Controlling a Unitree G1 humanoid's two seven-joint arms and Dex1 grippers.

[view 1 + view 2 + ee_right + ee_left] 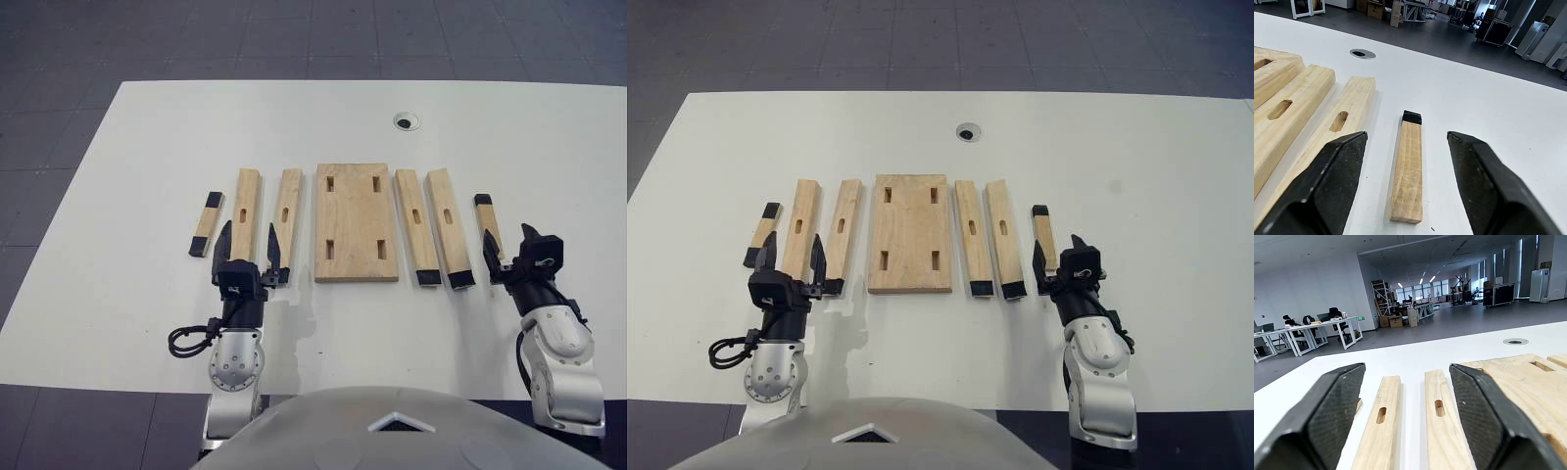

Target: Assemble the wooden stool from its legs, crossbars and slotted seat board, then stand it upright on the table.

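Observation:
The slotted seat board (356, 223) lies flat mid-table. Two slotted legs (246, 213) (287, 208) lie to its left and two more (415, 225) (448, 227) to its right, all parallel. A short black-tipped crossbar (207, 223) lies at the far left, and another crossbar (488, 227) at the far right. My left gripper (247, 241) is open at the near ends of the two left legs (1378, 431) (1442, 431). My right gripper (507, 240) is open, its fingers on either side of the right crossbar's (1408, 166) near end. Neither holds anything.
A round cable hole (407, 120) sits in the white table (118, 245) behind the board. A black cable (191, 338) loops beside my left wrist. Bare tabletop lies along the front edge and on both sides of the parts.

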